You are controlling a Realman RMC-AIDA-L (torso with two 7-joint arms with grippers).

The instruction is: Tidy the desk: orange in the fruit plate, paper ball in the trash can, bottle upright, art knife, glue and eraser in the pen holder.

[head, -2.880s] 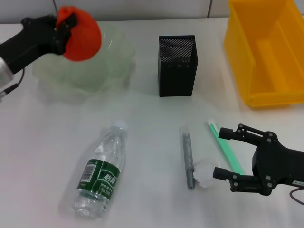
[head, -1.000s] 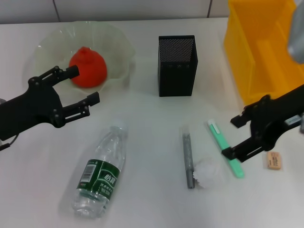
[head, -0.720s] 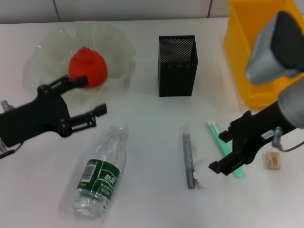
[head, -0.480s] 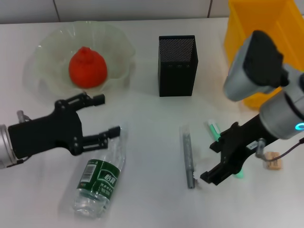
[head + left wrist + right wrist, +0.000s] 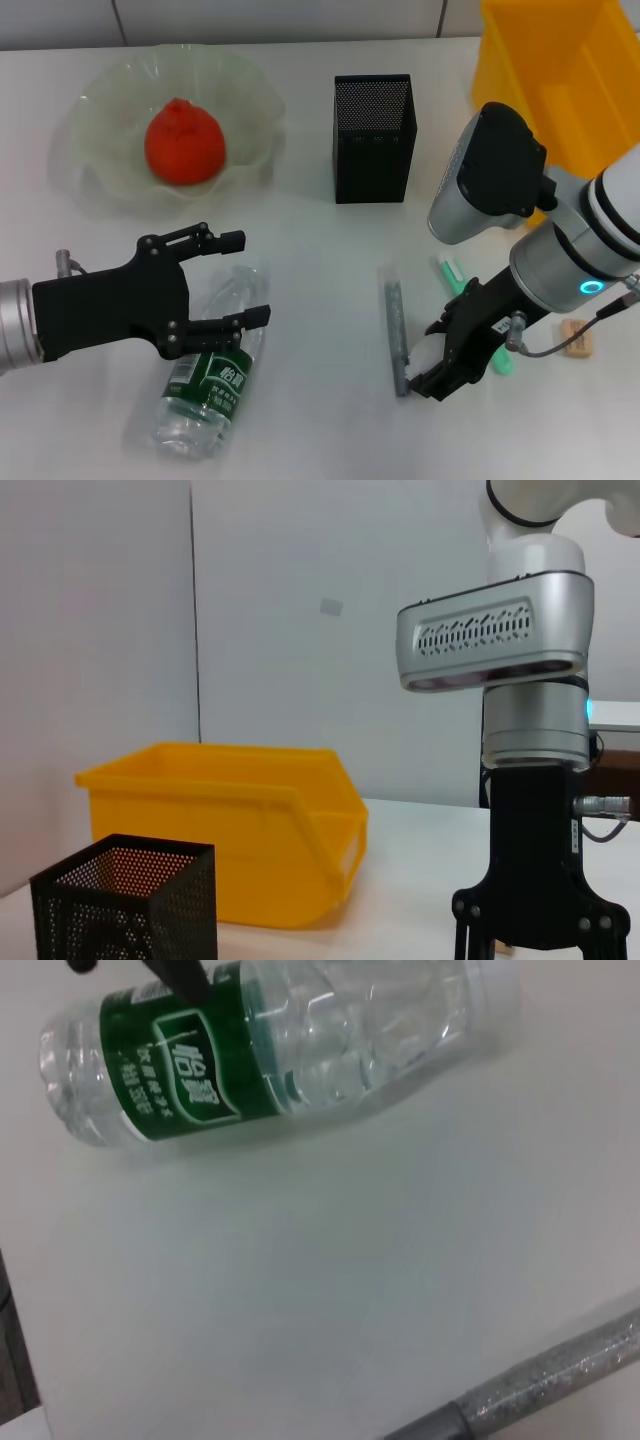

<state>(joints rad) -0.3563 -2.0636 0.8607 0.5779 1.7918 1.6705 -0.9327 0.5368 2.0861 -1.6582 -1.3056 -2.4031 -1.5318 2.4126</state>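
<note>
The left gripper (image 5: 243, 278) sits at about 8 o'clock in the head view, its fingers spread wide over the neck end of the bottle (image 5: 205, 390), which lies on its side on the table (image 5: 320, 250); at 10 o'clock the orange (image 5: 184, 141) rests inside the fruit plate (image 5: 250, 100); the pen holder (image 5: 373, 137) stands upright near 12 o'clock; a grey glittery stick (image 5: 395, 325) lies toward 5 o'clock, with the paper ball (image 5: 427, 350) just beside it; the right gripper (image 5: 438, 353) is down at the paper ball, fingers apart on either side of it; a green pen (image 5: 449, 271) lies partly under that arm; the eraser (image 5: 579, 338) lies near 4 o'clock; the trash can (image 5: 560, 60) fills 2 o'clock.
</note>
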